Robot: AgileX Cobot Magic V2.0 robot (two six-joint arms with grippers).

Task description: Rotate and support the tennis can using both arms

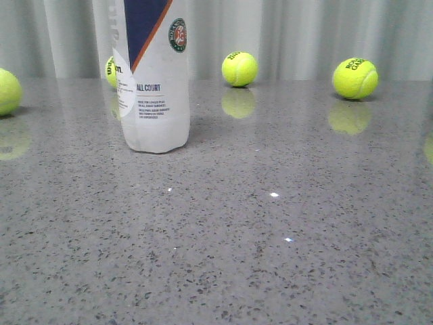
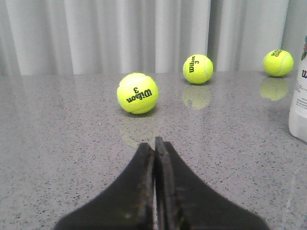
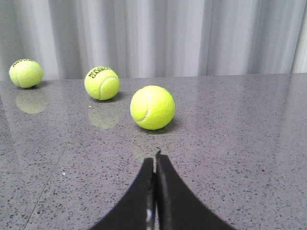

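The tennis can (image 1: 153, 74) stands upright on the grey speckled table at the left of the front view, its top cut off by the frame; the navy-and-orange panel, round logo and "ALL COURT" text face me. A white sliver of the tennis can (image 2: 300, 96) also shows at the edge of the left wrist view. My left gripper (image 2: 154, 143) is shut with nothing between its black fingers, low over the table and well apart from the can. My right gripper (image 3: 154, 160) is shut and empty too. Neither arm appears in the front view.
Yellow-green tennis balls lie on the table: one (image 1: 239, 68) behind the can's right, one (image 1: 355, 78) at far right, one (image 1: 8, 91) at the left edge. A ball (image 2: 137, 93) lies ahead of the left gripper, another (image 3: 152, 107) ahead of the right. A grey curtain closes the back.
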